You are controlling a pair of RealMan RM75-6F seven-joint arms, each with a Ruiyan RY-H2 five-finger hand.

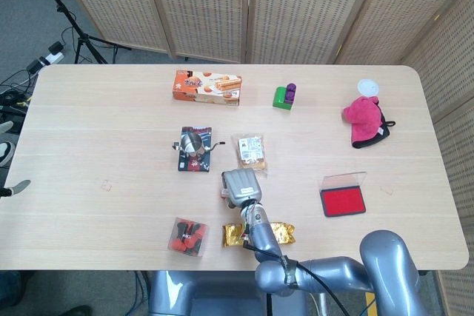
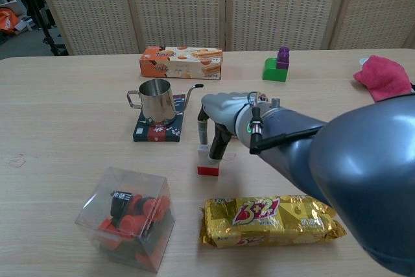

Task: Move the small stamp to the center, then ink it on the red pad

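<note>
Grey right hand (image 2: 219, 113) reaches down over the small stamp (image 2: 208, 161), fingers (image 2: 203, 131) apart on either side of its white top; whether they grip it I cannot tell. The stamp stands near the table's (image 1: 89, 123) front middle. Well to the right lies the open red pad (image 1: 343, 201). A clear box (image 2: 127, 225) holds red and black pieces. Left hand just shows at the head view's left edge.

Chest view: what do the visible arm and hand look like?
The right arm is a smooth, glossy blue-grey shell, with a thin black cable along the forearm and a small green light near the wrist. The right hand has a silver-grey back and darker fingers.
</note>
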